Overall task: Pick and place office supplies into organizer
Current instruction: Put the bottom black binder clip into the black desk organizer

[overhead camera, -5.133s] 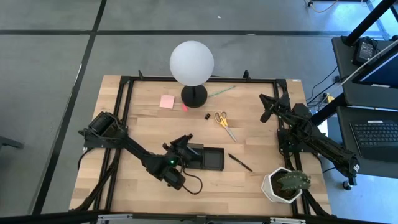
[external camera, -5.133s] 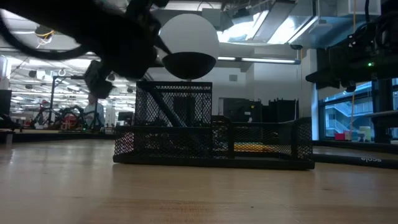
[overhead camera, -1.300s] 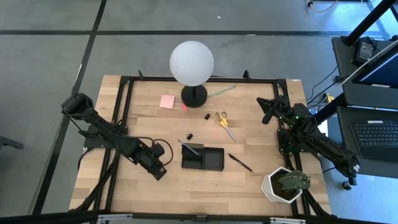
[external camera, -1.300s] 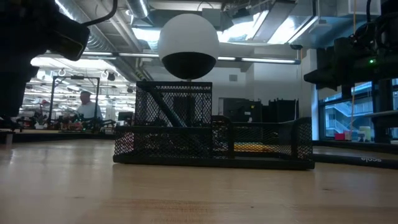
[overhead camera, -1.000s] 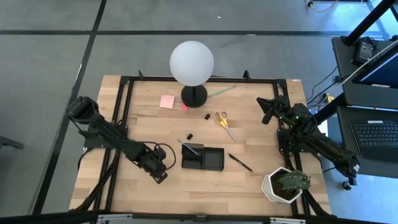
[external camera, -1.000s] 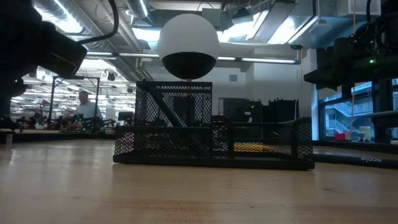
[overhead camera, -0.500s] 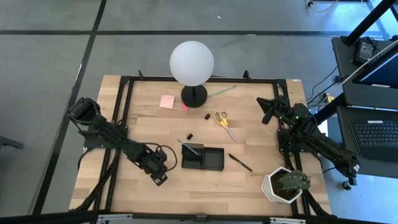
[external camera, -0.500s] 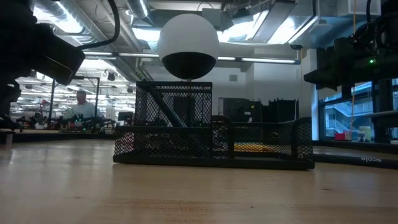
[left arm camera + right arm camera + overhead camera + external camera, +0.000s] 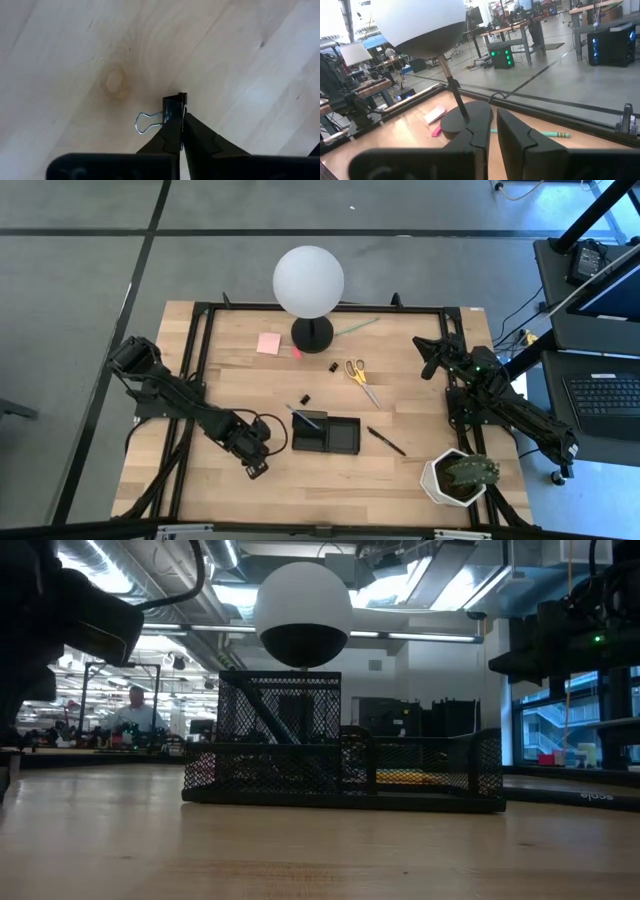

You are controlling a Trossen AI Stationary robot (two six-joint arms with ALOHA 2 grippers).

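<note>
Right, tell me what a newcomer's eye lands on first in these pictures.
The big white globe lamp on its black round base at the table's far edge dominates. Next comes the low black mesh organizer tray near the table's middle, with a thin blue pen leaning in its left compartment. Left of the tray, the left gripper is shut on a small black binder clip with silver wire handles, low over the pale wooden tabletop.

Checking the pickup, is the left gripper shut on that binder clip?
Shut on it: left gripper fingertips pinch the binder clip on the table.

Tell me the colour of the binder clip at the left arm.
Black binder clip with silvery wire handles, clearest in the left wrist view.
</note>
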